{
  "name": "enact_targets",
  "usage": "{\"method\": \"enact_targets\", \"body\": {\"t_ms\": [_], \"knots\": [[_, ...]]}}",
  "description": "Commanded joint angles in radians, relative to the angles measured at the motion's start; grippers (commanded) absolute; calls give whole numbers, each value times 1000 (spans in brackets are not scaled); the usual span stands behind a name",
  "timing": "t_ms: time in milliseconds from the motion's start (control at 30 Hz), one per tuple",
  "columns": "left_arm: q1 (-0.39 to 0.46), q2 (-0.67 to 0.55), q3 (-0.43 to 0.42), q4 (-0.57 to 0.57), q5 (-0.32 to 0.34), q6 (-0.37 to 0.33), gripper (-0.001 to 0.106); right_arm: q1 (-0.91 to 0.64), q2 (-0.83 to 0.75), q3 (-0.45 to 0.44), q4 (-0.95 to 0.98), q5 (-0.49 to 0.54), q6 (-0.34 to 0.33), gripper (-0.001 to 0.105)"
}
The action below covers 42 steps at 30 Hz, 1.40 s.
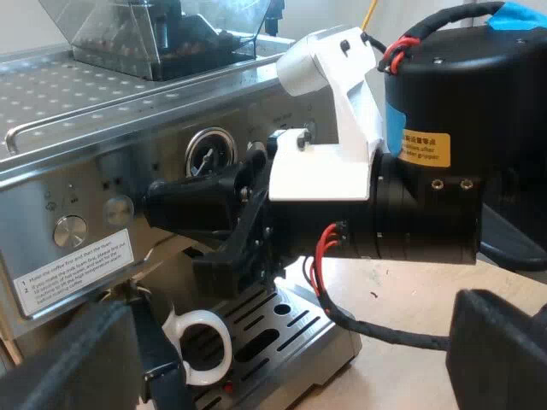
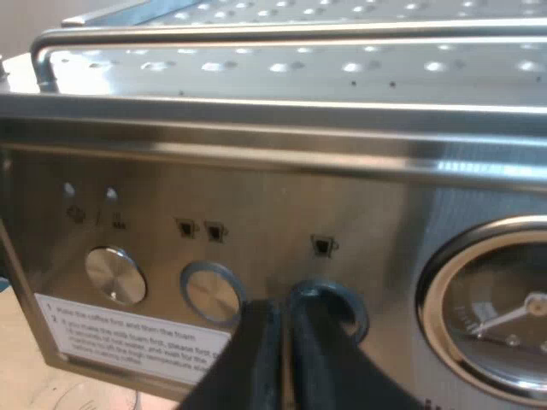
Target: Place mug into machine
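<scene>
A: Where does the mug (image 1: 205, 342) stand?

B: On the drip tray (image 1: 295, 329) at the foot of the espresso machine (image 1: 111, 145), under the front panel. Only its white handle shows, turned towards the near side. The body is hidden behind one finger of the left hand (image 1: 291, 363).

A: Is that hand holding it?

B: It looks not. The two fingers are spread wide, one just beside the handle, the other well apart over the counter (image 1: 410, 290). So the placing seems as good as done.

A: And the right hand (image 2: 286, 314)?

B: Its fingers are pressed together, tips touching the ringed button (image 2: 342, 297) near the pressure gauge (image 2: 496, 329).

A: What makes the step go well, then?

B: Two things, probably. The left hand should draw straight back from the tray with its fingers spread, so the finger by the handle does not catch it and turn the mug. Whether the mug sits squarely in place cannot be told, so that wants a check before the button is pushed. The push itself should be square and light, since closed fingertips on a polished ring could slide off.
</scene>
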Motion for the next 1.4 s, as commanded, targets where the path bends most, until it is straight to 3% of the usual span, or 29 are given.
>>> {"method": "enact_targets", "body": {"t_ms": [33, 100, 167, 200, 233, 533, 833, 1000, 1400], "knots": [[-5, -4, -7, -6, -5, 4, 79, 9, -21, -13, -17, 25, -4, 27], [-5, -4, -7, -6, -5, 4, 79, 32, -22, -13, -17, 30, -4, 54], [-5, -4, -7, -6, -5, 4, 79, 43, -22, -13, -12, 42, -4, 65], [-5, -4, -7, -6, -5, 4, 79, 59, -22, -13, -5, 57, -4, 76], [-5, -4, -7, -6, -5, 4, 79, 65, -24, -13, -4, 55, -4, 78], [-5, -4, -7, -6, -5, 4, 79, 140, -74, -13, 42, 54, -13, 78], [-5, -4, -61, -19, -7, 4, 79, 136, -211, -13, 264, 54, -56, 78], [-5, -5, -113, -9, -70, 4, 79, 112, -312, -13, 326, 54, -56, 78], [-5, 56, -121, -12, -147, 4, 79, -55, -560, -13, 586, 55, -57, 78]]}}
